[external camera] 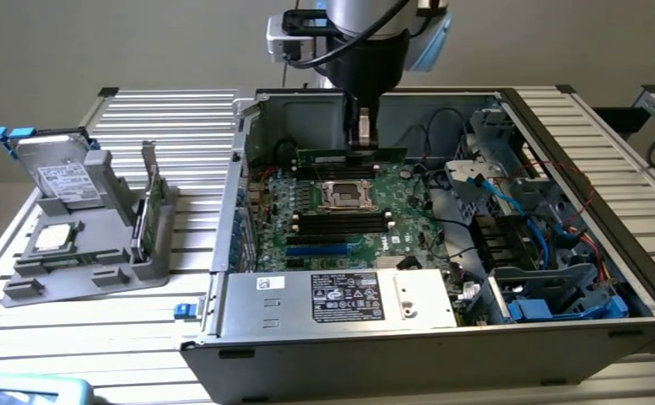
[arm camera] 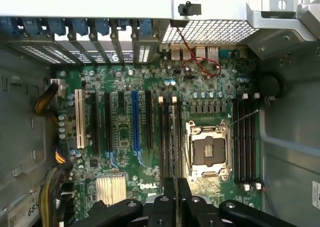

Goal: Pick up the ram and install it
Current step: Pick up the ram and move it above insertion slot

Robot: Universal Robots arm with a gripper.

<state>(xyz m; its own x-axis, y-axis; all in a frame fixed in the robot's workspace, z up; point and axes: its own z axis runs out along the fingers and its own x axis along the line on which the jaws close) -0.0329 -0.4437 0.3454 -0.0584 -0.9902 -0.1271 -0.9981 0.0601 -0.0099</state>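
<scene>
The ram (external camera: 322, 158) is a long dark green stick held level, on its long edge, inside the open computer case (external camera: 598, 278). My gripper (external camera: 360, 143) reaches down from above and is shut on the ram's middle. The stick hangs over the back part of the green motherboard (external camera: 401, 232), just behind the empty processor socket (external camera: 348, 196). In the wrist view the ram (arm camera: 173, 132) shows edge-on between my gripper (arm camera: 173, 189) fingers, lined up over the black memory slots (arm camera: 165, 137) beside the socket (arm camera: 207, 149). Its lower edge does not touch a slot.
A grey parts holder (external camera: 102, 253) stands outside the case on the exterior view's left. It carries a boxy drive with blue tabs (external camera: 60, 173), a square silver chip (external camera: 53, 239) and another upright thin stick (external camera: 148, 181). Blue cables (external camera: 536, 224) and the power supply (external camera: 344, 297) crowd the case.
</scene>
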